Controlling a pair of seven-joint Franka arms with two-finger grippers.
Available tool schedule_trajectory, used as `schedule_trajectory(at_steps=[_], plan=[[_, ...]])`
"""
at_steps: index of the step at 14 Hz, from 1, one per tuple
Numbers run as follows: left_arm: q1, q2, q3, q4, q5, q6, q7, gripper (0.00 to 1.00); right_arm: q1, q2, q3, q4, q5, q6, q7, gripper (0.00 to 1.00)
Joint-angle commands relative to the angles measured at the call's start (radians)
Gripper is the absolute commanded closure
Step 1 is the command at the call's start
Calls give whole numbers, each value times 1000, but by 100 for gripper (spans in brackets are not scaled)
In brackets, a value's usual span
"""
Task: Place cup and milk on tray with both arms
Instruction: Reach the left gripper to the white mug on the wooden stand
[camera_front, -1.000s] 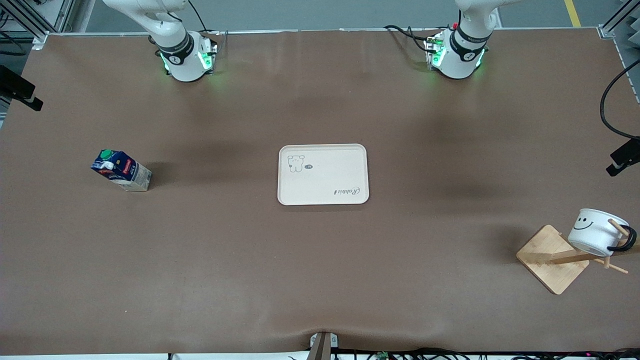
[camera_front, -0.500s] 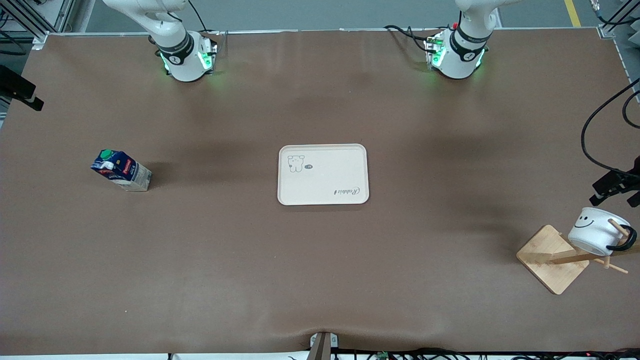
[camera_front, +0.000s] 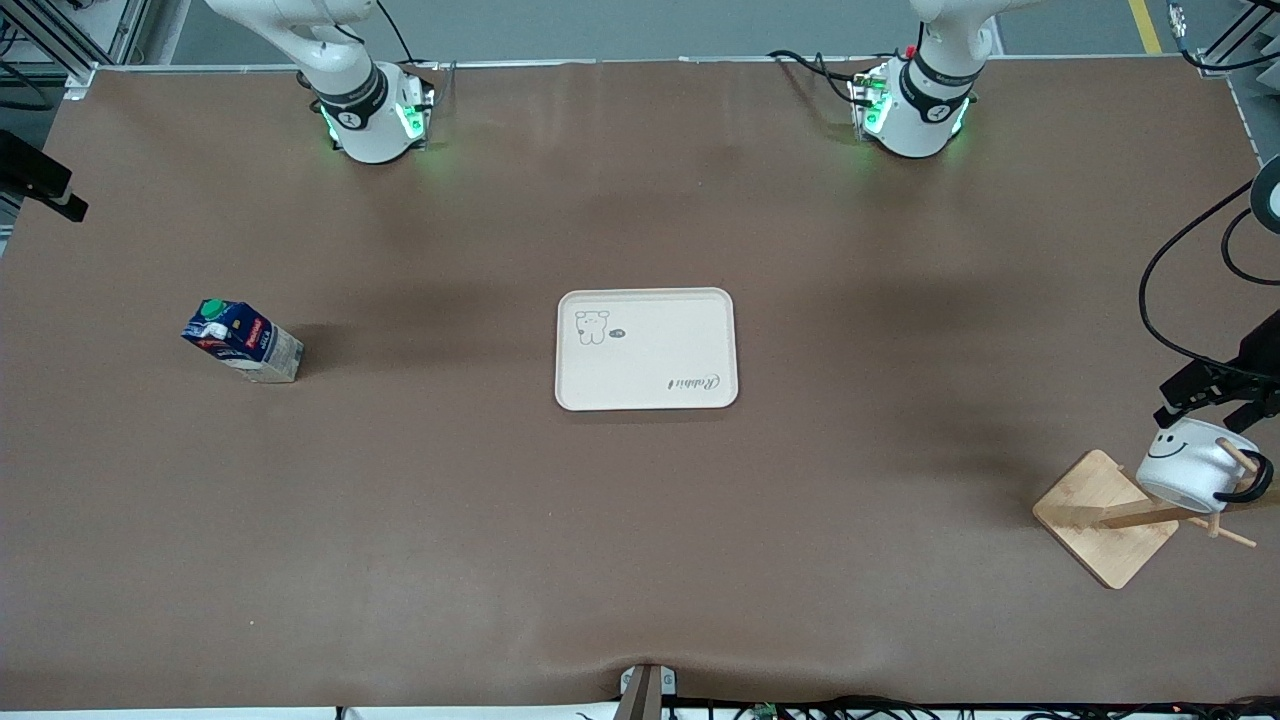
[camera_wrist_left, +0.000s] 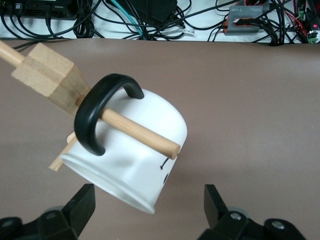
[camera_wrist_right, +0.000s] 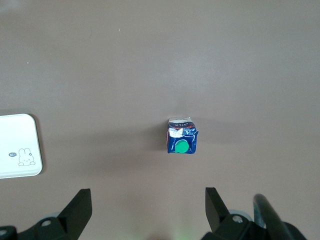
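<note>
- The milk carton (camera_front: 243, 341) stands upright on the brown surface (camera_front: 640, 520) toward the right arm's end, at about nine o'clock from the tray and well apart from it, its green cap (camera_wrist_right: 181, 146) facing up.
- The right tool (camera_wrist_right: 145, 220) hangs high over the carton with its fingers (camera_wrist_right: 77, 207) spread wide; nothing is between them. In the right wrist view the carton sits almost centred between the fingers, at about twelve o'clock from the tool, so the coming move looks like a near-straight descent onto it.
- The cream tray (camera_front: 646, 348) lies flat and bare at mid-surface, its long axis running between the two arms' ends.
- The left tool (camera_front: 1205, 392) hangs just over the smiley-face cup (camera_front: 1190, 463), fingers (camera_wrist_left: 80, 205) spread apart and gripping nothing.
- The cup hangs tilted by its black handle (camera_wrist_left: 102, 112) on a peg (camera_wrist_left: 137, 132) of the wooden rack (camera_front: 1110, 515), at the left arm's end, at about four o'clock from the tray and nearer the front camera than it.
- This is the relation the left arm's move turns on: the cup's body lies just beyond the open fingertips, the peg threads the handle, and the peg's free end points toward the tool. I judge the cup must slide off along the peg's axis before it can lift clear.
- Each arm is nearer its own thing: right to carton, left to cup.
</note>
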Motion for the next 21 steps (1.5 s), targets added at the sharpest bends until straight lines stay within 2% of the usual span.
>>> schedule_trajectory(at_steps=[1, 7, 10, 14, 21], plan=[[0, 3, -4, -33, -28, 67, 57, 15, -12, -7, 7, 3, 12, -6, 2, 0], [-1, 9, -5, -41, -28, 74, 60, 56, -13, 4, 7, 5, 10, -7, 0, 0], [-1, 4, -16, -42, -28, 73, 63, 70, -13, 4, 7, 5, 10, -6, 0, 0], [-1, 3, -36, -45, -28, 71, 63, 98, -13, 4, 7, 5, 12, -6, -1, 0], [-1, -26, -67, -42, -26, 53, 66, 100, -13, 5, 7, 5, 12, -7, 0, 0]])
